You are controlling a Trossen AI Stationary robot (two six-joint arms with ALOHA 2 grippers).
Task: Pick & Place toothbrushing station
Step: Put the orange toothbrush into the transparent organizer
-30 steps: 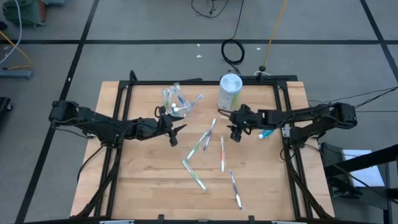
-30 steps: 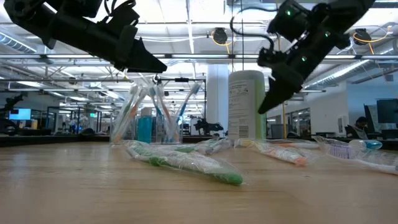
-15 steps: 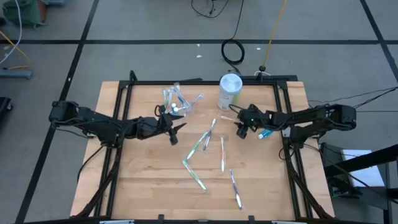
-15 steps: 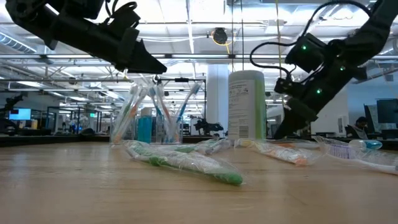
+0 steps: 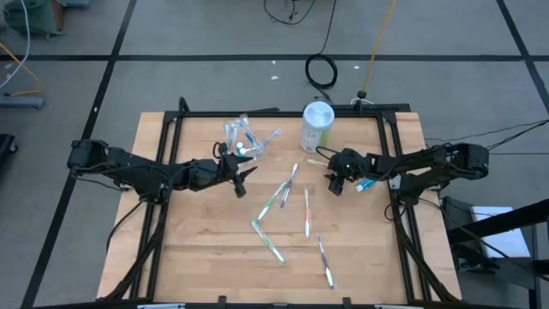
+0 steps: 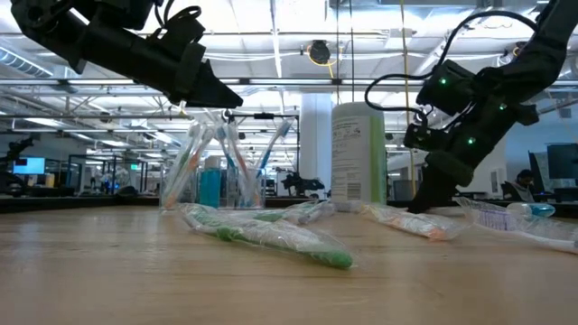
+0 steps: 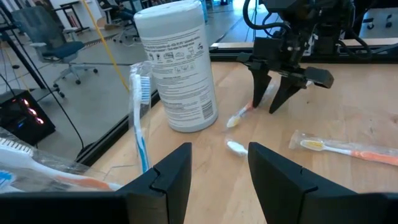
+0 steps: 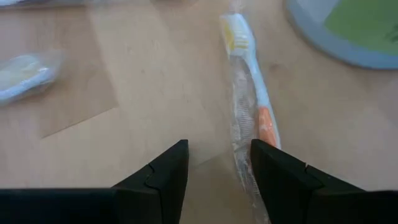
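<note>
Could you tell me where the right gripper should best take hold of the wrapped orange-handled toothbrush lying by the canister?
Probably at mid-handle, from straight above. The wrapped toothbrush lies flat on the table, slim and straight, so the open right gripper, already just over it, could close across the handle, clear of the canister.

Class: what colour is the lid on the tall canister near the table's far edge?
White, on the canister; clearest in the left wrist view.

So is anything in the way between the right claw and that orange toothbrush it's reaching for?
Nothing visible. The right gripper is open and low over the table, with the wrapped orange toothbrush lying just ahead of its fingers beside the canister. The left gripper waits by the cup.
</note>
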